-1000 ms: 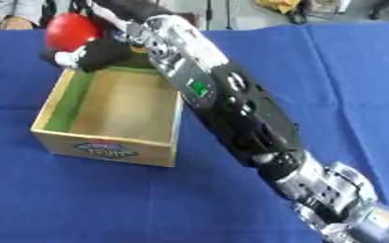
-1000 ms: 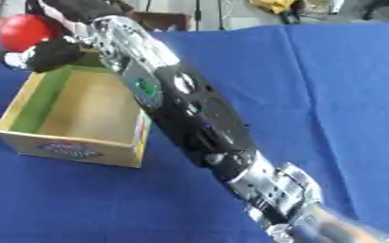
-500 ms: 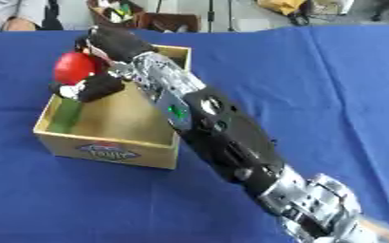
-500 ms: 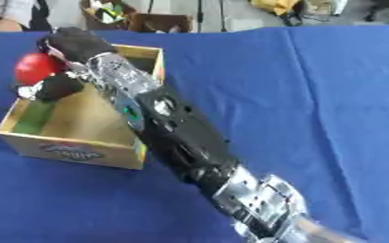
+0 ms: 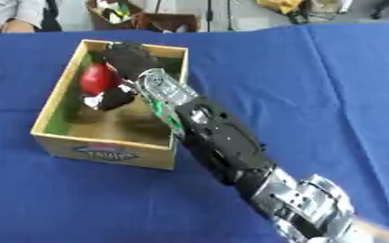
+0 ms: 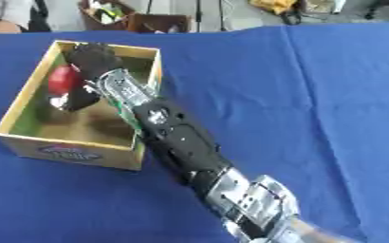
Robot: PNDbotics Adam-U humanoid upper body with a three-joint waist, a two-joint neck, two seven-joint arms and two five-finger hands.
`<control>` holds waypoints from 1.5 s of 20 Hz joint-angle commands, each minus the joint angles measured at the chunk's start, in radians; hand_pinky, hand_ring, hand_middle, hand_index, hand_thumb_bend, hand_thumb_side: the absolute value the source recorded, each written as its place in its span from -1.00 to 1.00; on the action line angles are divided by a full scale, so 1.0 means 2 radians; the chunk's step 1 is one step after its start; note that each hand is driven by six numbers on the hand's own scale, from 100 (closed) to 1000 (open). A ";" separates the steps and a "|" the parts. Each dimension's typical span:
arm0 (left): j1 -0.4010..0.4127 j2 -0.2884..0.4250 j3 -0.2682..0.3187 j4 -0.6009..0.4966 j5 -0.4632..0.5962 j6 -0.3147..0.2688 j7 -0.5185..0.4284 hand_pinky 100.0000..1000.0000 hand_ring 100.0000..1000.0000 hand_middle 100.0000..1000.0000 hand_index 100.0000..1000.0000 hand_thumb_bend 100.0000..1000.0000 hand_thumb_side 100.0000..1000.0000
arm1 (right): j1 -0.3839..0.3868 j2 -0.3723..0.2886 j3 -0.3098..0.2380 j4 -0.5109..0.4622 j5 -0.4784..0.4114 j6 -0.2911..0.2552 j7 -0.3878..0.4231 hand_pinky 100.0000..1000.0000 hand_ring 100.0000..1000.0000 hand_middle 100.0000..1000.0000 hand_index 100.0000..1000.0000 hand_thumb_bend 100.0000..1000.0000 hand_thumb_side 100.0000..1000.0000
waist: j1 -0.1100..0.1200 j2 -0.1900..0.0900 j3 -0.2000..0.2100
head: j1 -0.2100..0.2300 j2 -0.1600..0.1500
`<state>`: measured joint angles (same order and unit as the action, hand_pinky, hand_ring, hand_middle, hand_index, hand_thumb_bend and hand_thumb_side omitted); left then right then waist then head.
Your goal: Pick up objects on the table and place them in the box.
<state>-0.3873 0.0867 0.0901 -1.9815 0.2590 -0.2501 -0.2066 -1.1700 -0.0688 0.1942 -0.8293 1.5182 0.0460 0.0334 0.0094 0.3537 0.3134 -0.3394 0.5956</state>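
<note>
Blue table, box, red ball within right hand fingers

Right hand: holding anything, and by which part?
Yes. The right hand holds a red ball, fingers curled around its right side, inside the box. Exact contact points cannot be told.

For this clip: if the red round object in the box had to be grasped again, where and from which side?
Grip the round red object across its widest part, coming from above: the wooden box walls block side approaches, and its rounded shape offers no handle. The right hand, curled round it, already reaches in over the rim.
</note>
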 commanded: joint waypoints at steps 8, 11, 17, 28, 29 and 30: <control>-0.002 0.004 0.002 -0.009 0.001 0.000 0.000 -0.99 -0.50 -0.34 0.21 -1.00 0.42 | 0.002 0.002 -0.008 0.013 0.026 -0.039 0.113 0.51 0.62 0.66 0.83 -0.09 0.85 | 0.004 -0.006 -0.003 | 0.004 -0.005; -0.002 0.004 0.002 -0.009 0.001 0.000 0.000 -0.99 -0.50 -0.34 0.21 -1.00 0.41 | 0.000 -0.001 -0.002 -0.010 0.008 -0.053 0.150 0.51 0.62 0.66 0.84 -0.02 0.84 | 0.004 -0.008 -0.005 | 0.005 -0.005; -0.001 0.005 0.002 -0.009 0.000 0.000 0.001 -0.98 -0.50 -0.34 0.21 -1.00 0.41 | -0.004 -0.013 0.009 -0.071 -0.035 -0.061 0.180 0.47 0.58 0.62 0.82 -0.03 0.90 | 0.004 -0.013 -0.009 | 0.009 -0.004; 0.002 0.009 0.004 -0.009 -0.005 0.001 0.003 -0.99 -0.50 -0.34 0.21 -1.00 0.41 | -0.017 -0.090 -0.007 -0.240 -0.248 -0.026 0.153 0.29 0.43 0.46 0.78 -0.37 1.00 | 0.006 -0.023 -0.022 | 0.028 0.004; 0.003 0.010 0.004 -0.009 -0.005 0.001 0.003 -0.99 -0.50 -0.34 0.21 -1.00 0.40 | -0.017 -0.099 -0.008 -0.255 -0.274 -0.020 0.149 0.28 0.43 0.45 0.78 -0.30 1.00 | 0.007 -0.024 -0.023 | 0.031 0.005; 0.003 0.010 0.004 -0.009 -0.005 0.001 0.004 -0.99 -0.50 -0.34 0.21 -1.00 0.40 | -0.017 -0.108 -0.010 -0.270 -0.298 -0.015 0.146 0.27 0.42 0.44 0.78 -0.34 1.00 | 0.007 -0.025 -0.025 | 0.034 0.006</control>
<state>-0.3769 0.0874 0.0904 -1.9816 0.2532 -0.2475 -0.2030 -1.1774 -0.2495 0.1850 -1.3141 0.9832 0.0028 0.3362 0.0195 0.3286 0.2607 -0.2798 0.6035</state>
